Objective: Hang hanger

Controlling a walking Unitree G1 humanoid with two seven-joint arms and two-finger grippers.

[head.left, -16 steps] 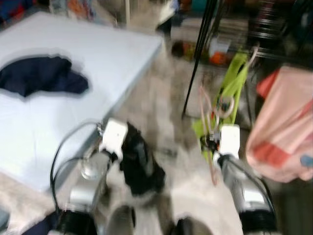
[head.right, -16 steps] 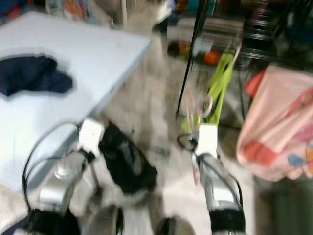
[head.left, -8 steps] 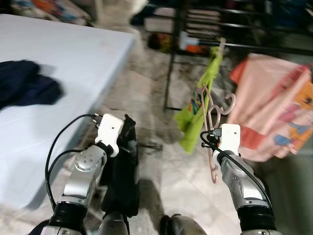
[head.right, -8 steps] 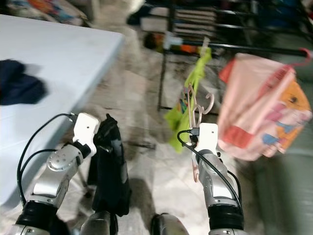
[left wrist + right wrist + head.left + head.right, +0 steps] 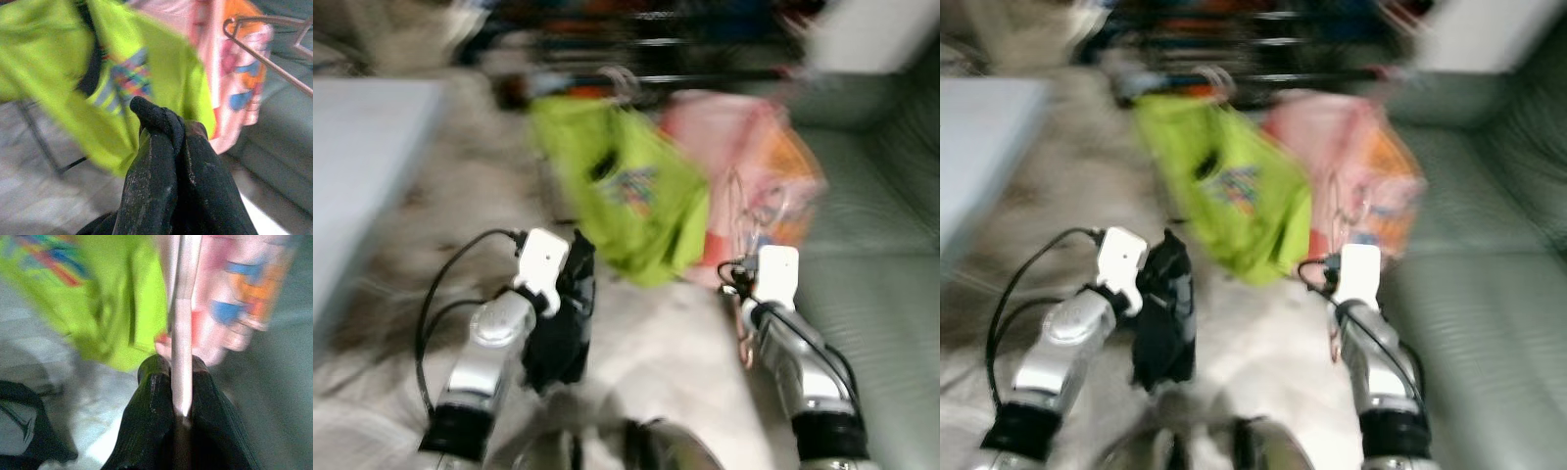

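Note:
My right gripper [image 5: 173, 366] is shut on the thin pale-pink hanger [image 5: 183, 308], which stands upright from its fingers [image 5: 154, 396]. In the blurred left eye view the hanger [image 5: 741, 211] rises in front of a pink printed garment [image 5: 759, 162] that hangs from a dark rack bar [image 5: 705, 76]. A lime-green shirt [image 5: 626, 196] hangs beside it on the same bar. My left gripper [image 5: 164, 120] is shut on a black garment [image 5: 560, 328], which droops below the wrist. The hanger's shoulder end also shows in the left wrist view.
A grey-green sofa [image 5: 886, 294] stands on the right, close behind the hung clothes. The corner of a white table [image 5: 357, 166] lies at the left. Pale marble floor [image 5: 656, 343] spreads in front of me. Dark shelves with clutter stand behind the rack.
The camera has swung to the right: the table slid off to the left, and the hung clothes and sofa now face me. Both grippers keep their holds.

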